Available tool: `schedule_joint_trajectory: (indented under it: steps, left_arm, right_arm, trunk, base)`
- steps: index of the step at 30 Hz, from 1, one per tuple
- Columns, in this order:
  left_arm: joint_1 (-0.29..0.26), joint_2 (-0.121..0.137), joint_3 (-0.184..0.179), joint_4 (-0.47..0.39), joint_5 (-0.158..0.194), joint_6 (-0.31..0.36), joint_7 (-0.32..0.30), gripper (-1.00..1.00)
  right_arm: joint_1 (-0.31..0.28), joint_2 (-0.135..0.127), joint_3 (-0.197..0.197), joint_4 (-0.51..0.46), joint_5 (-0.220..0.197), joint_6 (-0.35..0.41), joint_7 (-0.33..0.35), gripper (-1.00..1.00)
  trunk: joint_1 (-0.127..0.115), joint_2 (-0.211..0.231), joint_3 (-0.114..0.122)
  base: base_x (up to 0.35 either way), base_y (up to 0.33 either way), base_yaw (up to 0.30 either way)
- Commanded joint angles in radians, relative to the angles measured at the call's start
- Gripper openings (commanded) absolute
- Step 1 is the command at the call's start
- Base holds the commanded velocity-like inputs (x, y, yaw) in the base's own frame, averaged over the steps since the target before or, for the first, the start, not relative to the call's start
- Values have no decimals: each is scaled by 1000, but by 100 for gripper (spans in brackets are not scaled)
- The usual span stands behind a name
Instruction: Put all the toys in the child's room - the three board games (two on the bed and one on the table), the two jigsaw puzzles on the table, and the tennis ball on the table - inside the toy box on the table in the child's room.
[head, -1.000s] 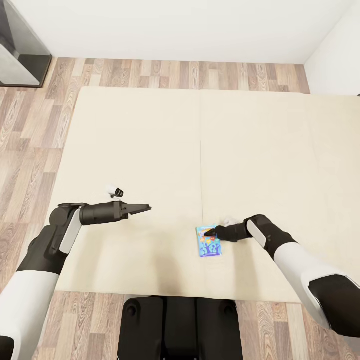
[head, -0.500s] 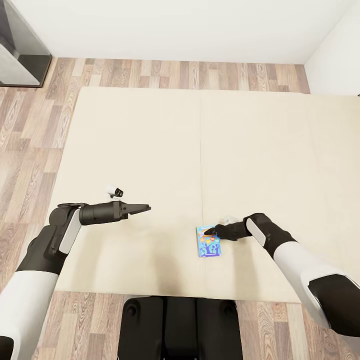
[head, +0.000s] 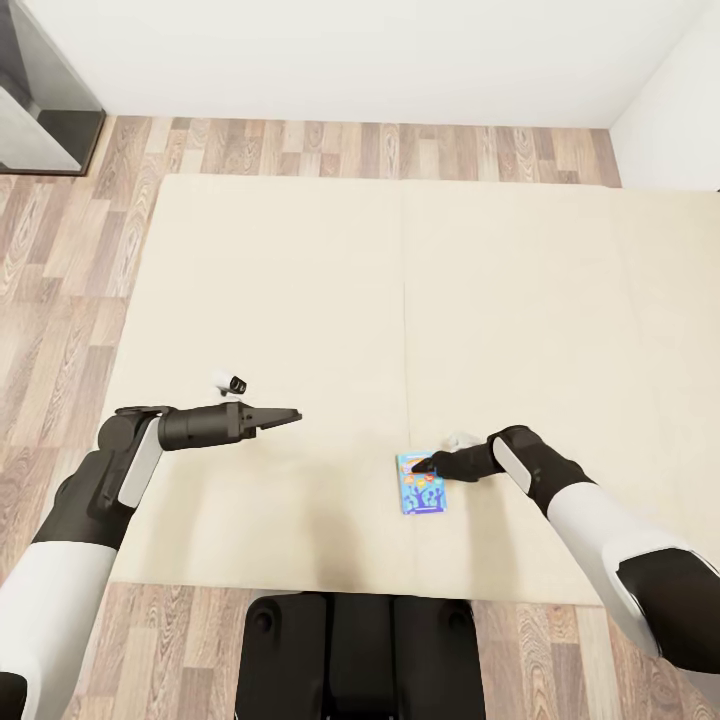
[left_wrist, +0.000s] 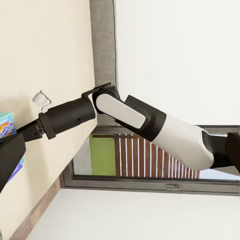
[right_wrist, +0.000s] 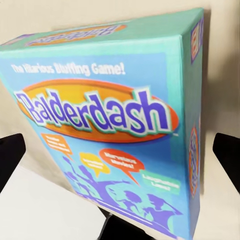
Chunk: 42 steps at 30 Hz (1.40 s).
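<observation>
The blue board game (head: 421, 484) lies flat on the bed (head: 300, 280), near the edge closest to my base and just to the right of the mattress seam. In my right wrist view the same box (right_wrist: 115, 120) reads "Balderdash" in purple letters on an orange oval, with "The Hilarious Bluffing Game!" above it and cartoon speech bubbles below, and it sits between my 2 dark fingertips (right_wrist: 227, 152).

My right gripper (head: 424, 465) reaches in from the right, low over the mattress, with its tip at the far end of the box. The fingers stand wide apart, one on each side of the box, with cream bedding visible between each finger and the cardboard, so I am not clamping it. I cannot tell whether the tips touch the mattress.

My left gripper (head: 290, 415) hovers over the left half of the bed, well apart from the game, pointing to the right. Its fingers stand wide apart, holding nothing. From my left wrist camera I see my right forearm (left_wrist: 135, 117) stretched across the bed, and a sliver of the blue box (left_wrist: 7, 126) at the frame edge beside my own dark finger.

Around the bed runs wood-plank floor (head: 60, 260), with white wall (head: 350, 50) beyond it and a dark grey piece of furniture (head: 40, 110) in the far left corner.
</observation>
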Motion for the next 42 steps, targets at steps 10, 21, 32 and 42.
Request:
schedule_joint_trajectory:
  steps: [10,21,32,42]
  left_arm:
    - [-1,1,-1,0,3,8,-1,100]
    - [-1,1,-1,0,2,8,-1,100]
    - [0,1,-1,0,3,8,-1,100]
    - [-1,1,-2,0,3,8,-1,100]
  right_arm:
    - [0,0,5,0,19,-1,5,100]
    - [0,0,5,0,-45,-1,5,100]
    - [0,2,4,0,-46,-1,5,100]
    - [0,0,5,0,-46,-1,5,100]
  trunk:
    - [1,-1,-1]
    - [1,-1,-1]
    - [1,-1,-1]
    - [1,-1,-1]
  base:
    - [0,30,0]
    - [0,20,-4]
    - [0,1,-11]
    - [0,0,0]
